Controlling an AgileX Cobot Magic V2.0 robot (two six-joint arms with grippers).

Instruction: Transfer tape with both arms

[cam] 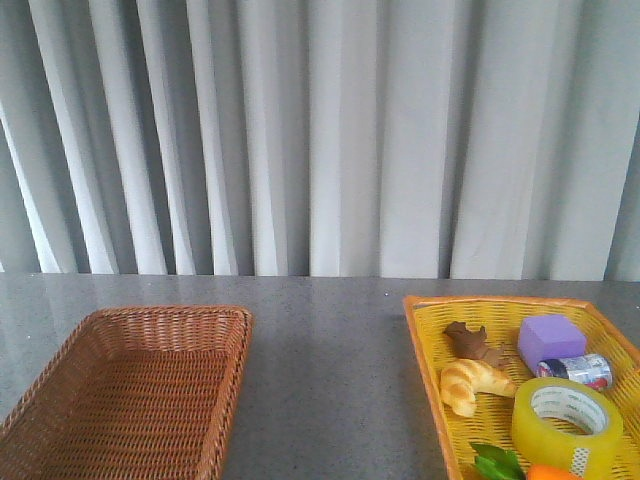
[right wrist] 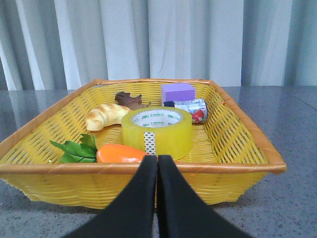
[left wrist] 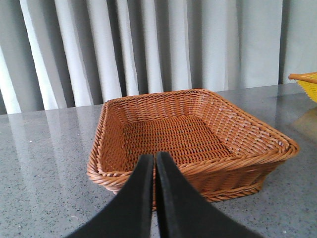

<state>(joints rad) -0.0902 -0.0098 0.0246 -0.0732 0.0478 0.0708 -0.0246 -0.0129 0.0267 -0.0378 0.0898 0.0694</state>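
Note:
The tape (cam: 566,424), a wide translucent yellow roll with a white printed core, lies flat in the yellow basket (cam: 425,345) at the front right. In the right wrist view the tape (right wrist: 157,131) sits mid-basket just beyond the basket's near rim (right wrist: 233,168). My right gripper (right wrist: 157,159) is shut with nothing in it, in front of that rim. My left gripper (left wrist: 154,157) is shut and empty too, just short of the near rim of the brown wicker basket (left wrist: 247,161). Neither arm shows in the front view.
The brown wicker basket (cam: 100,330) at the front left holds nothing. With the tape in the yellow basket lie a croissant (cam: 474,385), a brown piece (cam: 474,342), a purple block (cam: 551,338), a small can (cam: 583,369), an orange carrot (right wrist: 121,153) and green leaves (right wrist: 77,148). Grey curtains hang behind.

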